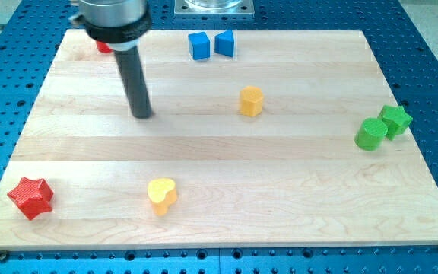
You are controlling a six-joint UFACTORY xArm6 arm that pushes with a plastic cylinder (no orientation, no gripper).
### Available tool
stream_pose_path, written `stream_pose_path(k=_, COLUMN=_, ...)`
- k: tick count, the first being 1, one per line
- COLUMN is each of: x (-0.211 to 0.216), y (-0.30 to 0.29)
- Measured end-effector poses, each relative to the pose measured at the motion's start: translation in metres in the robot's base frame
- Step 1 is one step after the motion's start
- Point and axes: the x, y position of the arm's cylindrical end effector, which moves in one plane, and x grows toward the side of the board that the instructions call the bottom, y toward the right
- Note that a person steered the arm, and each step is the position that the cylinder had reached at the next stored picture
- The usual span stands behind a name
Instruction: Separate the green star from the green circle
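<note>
Green star and green circle touch at three o'clock, unseparated, while my tip, a clawless rod holding nothing, waits well apart near ten o'clock.

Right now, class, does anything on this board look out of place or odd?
Nothing is damaged or spilled. The green star and green circle touch at the view's right edge; my tip stands far left of them.

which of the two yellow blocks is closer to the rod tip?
The yellow heart toward the view's bottom. My tip sits to the view's left of the yellow hexagonal block, which lies farther off, near the board's middle.
</note>
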Motion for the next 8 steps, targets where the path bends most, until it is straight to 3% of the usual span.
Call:
stream_pose_path(k=1, x=0.033, y=0.079)
stream_pose_path(k=2, x=0.043, y=0.207)
stream_pose_path(k=3, x=0.082, y=0.302)
stream_pose_path(k=4, x=0.127, y=0.343)
stream_pose_path(k=5, x=0.111, y=0.380)
stream_pose_path(k=6, x=0.059, y=0.373)
stream_pose_path(k=8, x=0.022, y=0.381)
